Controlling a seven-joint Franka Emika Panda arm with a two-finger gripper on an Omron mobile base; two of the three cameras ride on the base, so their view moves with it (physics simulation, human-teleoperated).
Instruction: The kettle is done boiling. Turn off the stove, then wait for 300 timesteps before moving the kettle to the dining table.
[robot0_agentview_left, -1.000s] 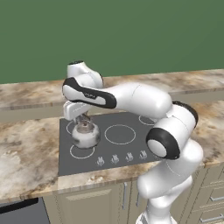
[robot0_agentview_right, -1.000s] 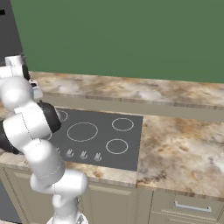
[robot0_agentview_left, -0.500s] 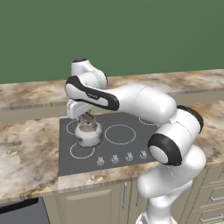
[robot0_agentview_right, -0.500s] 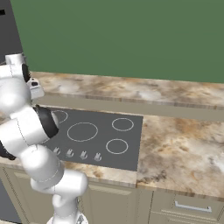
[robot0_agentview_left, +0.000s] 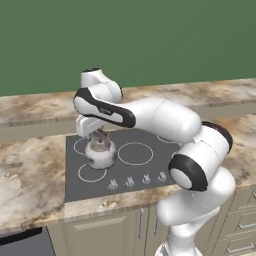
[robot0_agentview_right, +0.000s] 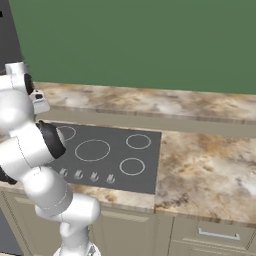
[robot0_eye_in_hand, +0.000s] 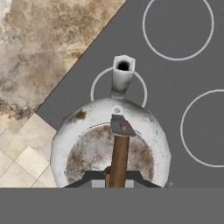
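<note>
the white arm (robot0_agentview_left: 165, 120) rises from the lower right of the left base view, bends at a dark elbow joint, and reaches left with the forearm level. the wrist turns downward so the gripper (robot0_agentview_left: 98, 135) points straight down, its fingers drawn together with almost no gap between them.

Even, shadowless light falls across all three views — flat and moderately bright, with no clear source. The stove (robot0_agentview_left: 125, 155) reads as uniform dark grey without glare, its white rings crisp. Just above the stove's left burners, the kettle (robot0_agentview_left: 100, 152) carries a soft pale sheen on its rounded side. The base views look slightly soft and pixelated; the hand view is sharper — no edge distortion there.
</note>
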